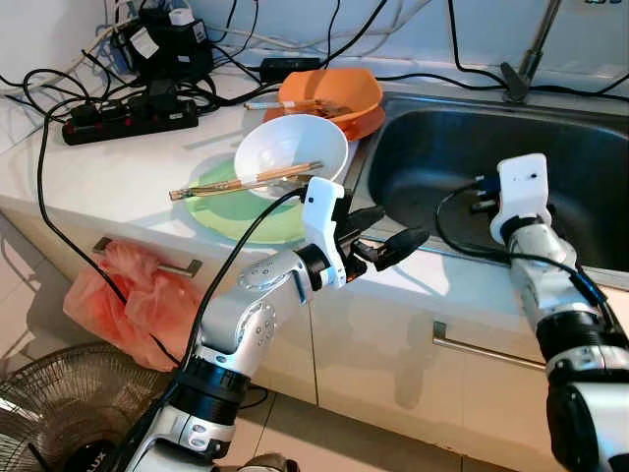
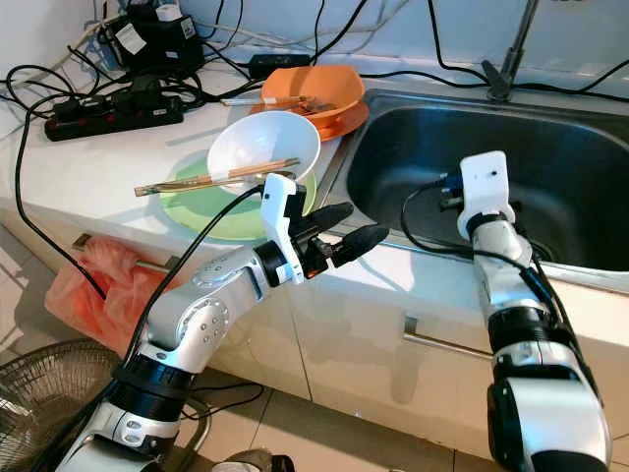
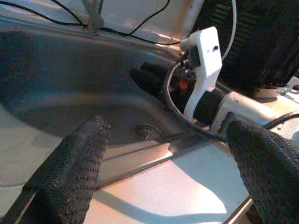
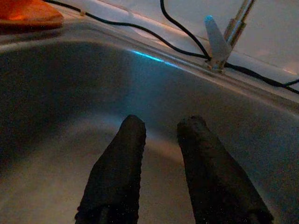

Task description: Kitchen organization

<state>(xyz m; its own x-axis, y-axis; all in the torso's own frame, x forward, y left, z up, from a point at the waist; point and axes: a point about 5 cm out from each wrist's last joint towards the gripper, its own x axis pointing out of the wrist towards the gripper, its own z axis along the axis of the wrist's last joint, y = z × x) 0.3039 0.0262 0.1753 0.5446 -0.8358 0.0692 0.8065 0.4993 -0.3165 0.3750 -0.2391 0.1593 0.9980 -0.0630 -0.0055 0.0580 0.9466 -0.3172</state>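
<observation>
Staging step, nothing grasped yet. Left gripper (image 1: pixel 385 236) hovers over the tabletop (image 1: pixel 128 167) front edge, fingers spread wide and empty, pointing at 3 o'clock toward the sink (image 1: pixel 432 147). Right gripper (image 4: pixel 161 168) is over the sink, fingers a little apart, holding nothing. Dishes sit at 10 o'clock of the left gripper: white bowl (image 1: pixel 290 147) with chopsticks (image 1: pixel 246 182) across it on a green plate (image 1: pixel 231 216), orange bowl (image 1: pixel 329 93) behind (likely sink-bound). Next move, I'd say: swing left back to 10 o'clock and close on the bowl rim, minding the chopsticks.

My own wrist hides my right gripper's fingers over the sink (image 1: pixel 423 157); the tap (image 1: pixel 531 54) gets cropped, I think.
</observation>
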